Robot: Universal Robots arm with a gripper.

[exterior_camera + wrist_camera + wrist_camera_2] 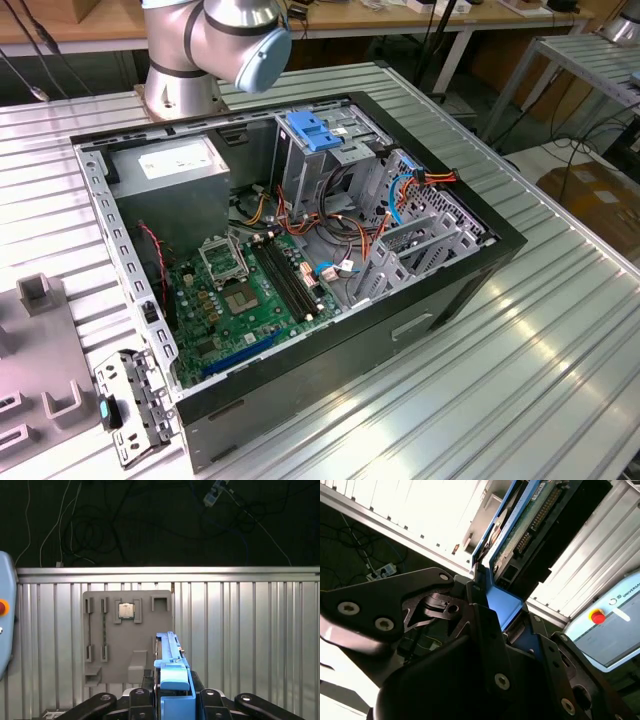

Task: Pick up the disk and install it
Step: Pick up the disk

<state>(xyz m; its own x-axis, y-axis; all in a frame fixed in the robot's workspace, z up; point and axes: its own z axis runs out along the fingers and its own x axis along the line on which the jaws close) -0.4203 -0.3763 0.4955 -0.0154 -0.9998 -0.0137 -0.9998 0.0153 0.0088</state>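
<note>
I'm looking down on a ribbed metal table [250, 630] with a grey fixture plate [127, 650] lying on it and dark floor strewn with cables [100, 525] beyond its edge. In the exterior view, the open computer case [330, 350] sits on the same ribbed surface. The gripper [174, 696] is clamped on the disk [172, 672], seen edge-on in the first wrist view with its long axis running straight out from the jaws. Its held end is buried between them, and its far end is cut off in the second wrist view.

A ribbed metal table [560, 330] bears an open computer case [300, 392] and grey fixture plate [40, 352].
</note>
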